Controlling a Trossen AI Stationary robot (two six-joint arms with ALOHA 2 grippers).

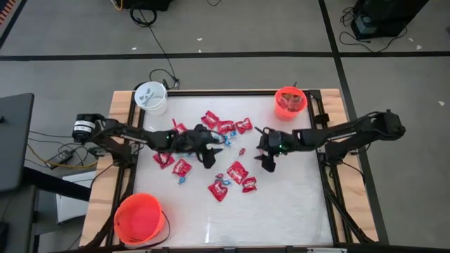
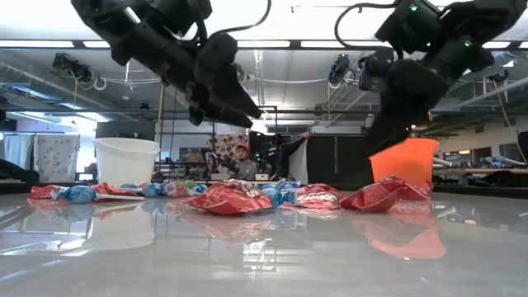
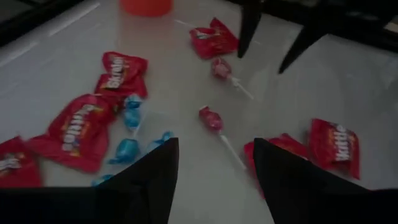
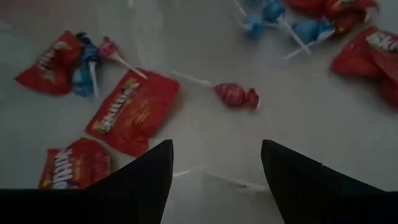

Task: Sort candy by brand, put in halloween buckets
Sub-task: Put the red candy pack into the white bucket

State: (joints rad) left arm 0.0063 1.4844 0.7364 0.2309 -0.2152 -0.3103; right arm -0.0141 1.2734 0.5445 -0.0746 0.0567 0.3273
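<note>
candy (image 1: pixel 223 158) mid-table, buckets (image 1: pixel 150 98) near three corners, perhaps some candy inside

Ceiling strip lights (image 2: pixel 346 44) are burning white above the room and throwing long reflections across the glossy table (image 2: pixel 264 247), which is mirroring the red packets (image 2: pixel 233 198) and the orange bucket (image 2: pixel 404 161) in smeared patches. From overhead the tabletop is glaring pale, with a bright streak near its front edge. Both arms are showing as dark silhouettes against the lights. The wrist cameras are looking dim and soft; the left gripper (image 3: pixel 214 180) and right gripper (image 4: pixel 214 180) are blurring into black shapes, and the sweets just beyond them are looking hazy.
</note>
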